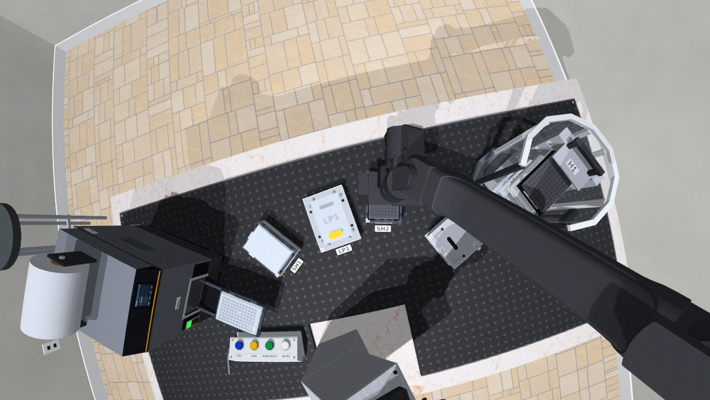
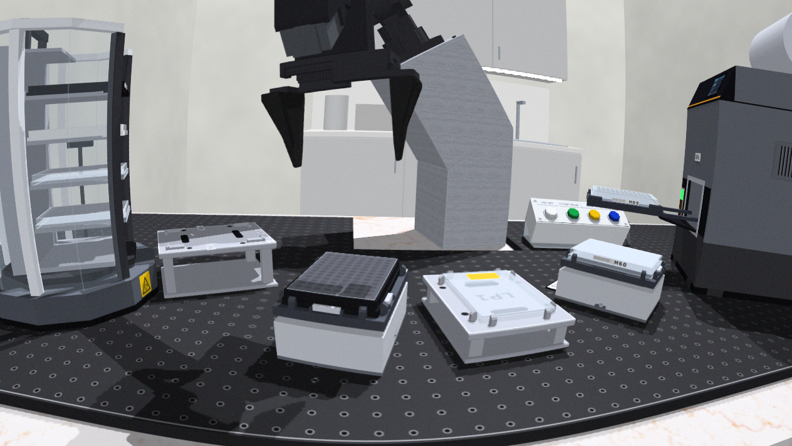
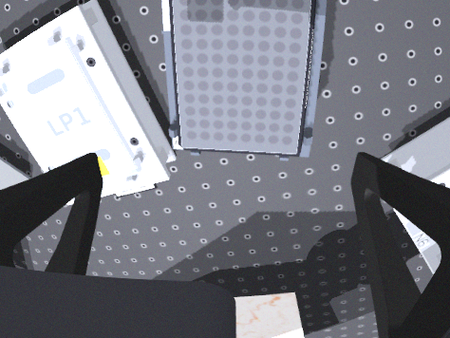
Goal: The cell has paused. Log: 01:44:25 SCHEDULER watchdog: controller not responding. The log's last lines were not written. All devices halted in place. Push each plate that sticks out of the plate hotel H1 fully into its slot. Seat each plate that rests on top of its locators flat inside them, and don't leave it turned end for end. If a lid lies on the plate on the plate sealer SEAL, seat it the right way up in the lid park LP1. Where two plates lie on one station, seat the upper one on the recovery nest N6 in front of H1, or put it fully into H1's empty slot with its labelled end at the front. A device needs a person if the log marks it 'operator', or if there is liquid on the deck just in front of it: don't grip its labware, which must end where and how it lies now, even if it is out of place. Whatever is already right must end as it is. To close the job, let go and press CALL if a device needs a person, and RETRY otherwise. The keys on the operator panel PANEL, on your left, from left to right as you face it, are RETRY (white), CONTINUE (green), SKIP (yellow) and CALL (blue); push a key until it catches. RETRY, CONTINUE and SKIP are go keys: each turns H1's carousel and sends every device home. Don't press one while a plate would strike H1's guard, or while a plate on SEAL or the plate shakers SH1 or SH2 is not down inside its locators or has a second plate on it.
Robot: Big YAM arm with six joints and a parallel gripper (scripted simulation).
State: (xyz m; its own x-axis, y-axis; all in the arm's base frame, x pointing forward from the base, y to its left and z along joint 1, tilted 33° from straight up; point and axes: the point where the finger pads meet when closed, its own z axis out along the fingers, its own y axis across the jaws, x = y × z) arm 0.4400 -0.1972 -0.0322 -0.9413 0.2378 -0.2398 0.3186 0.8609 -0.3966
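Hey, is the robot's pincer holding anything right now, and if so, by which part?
Nothing. The pincer hangs wide open above the dark plate on SH2, touching nothing.

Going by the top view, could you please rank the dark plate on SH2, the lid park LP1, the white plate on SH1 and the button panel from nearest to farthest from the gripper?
The open gripper holds nothing.
1. Dark plate: just below the gripper.
2. Lid park: next station over.
3. White plate: beyond the lid park.
4. Button panel: deck's near edge, farthest.

top: overhead, looking straight down, far | exterior: low, level, near the surface (image 2: 499, 388) | wrist: looks down past pincer (image 3: 228, 222) | shared: LP1 park (image 1: 331, 218)
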